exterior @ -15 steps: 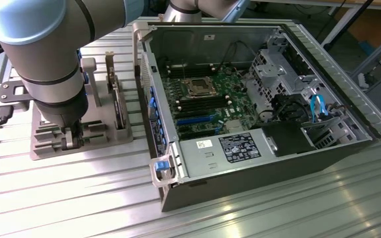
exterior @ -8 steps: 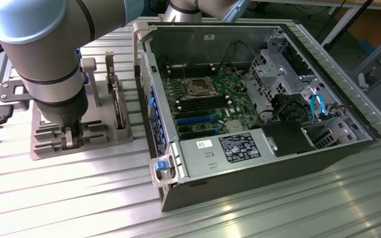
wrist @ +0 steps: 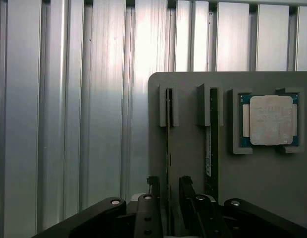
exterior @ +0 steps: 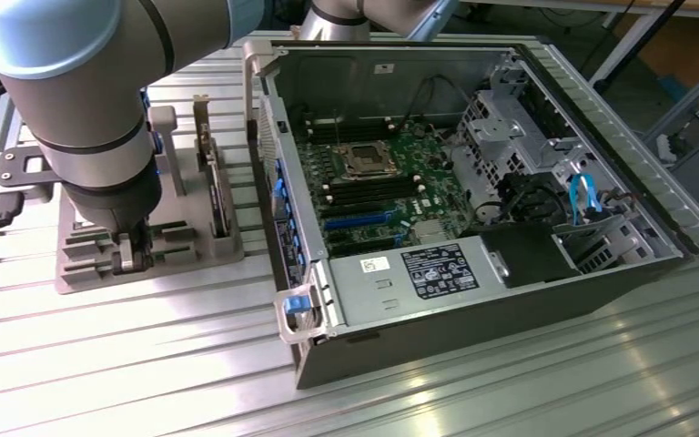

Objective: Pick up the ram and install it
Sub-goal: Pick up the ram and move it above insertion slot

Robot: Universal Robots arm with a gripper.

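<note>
Ram point(wrist: 168, 144), wrist view: thin board on edge in holder point(wrist: 188, 148) slot. We'd call it light, stiff, fragile; take it by the flat faces near the top edge, off chips where possible. Gripper point(wrist: 169, 187) wide, empty, fingers point(wrist: 153, 184) straddling it, gap each side. We read ram as lined up, not yet gripped. Just beside: twin stick point(wrist: 211, 148), then CPU point(wrist: 271, 120). Exterior view: gripper point(exterior: 131, 259) low over holder point(exterior: 88, 278), at 9 o'clock from case point(exterior: 471, 328).

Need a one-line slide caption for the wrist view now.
Open fingers straddle one ram standing in the gray holder, a second ram and the CPU alongside.
</note>
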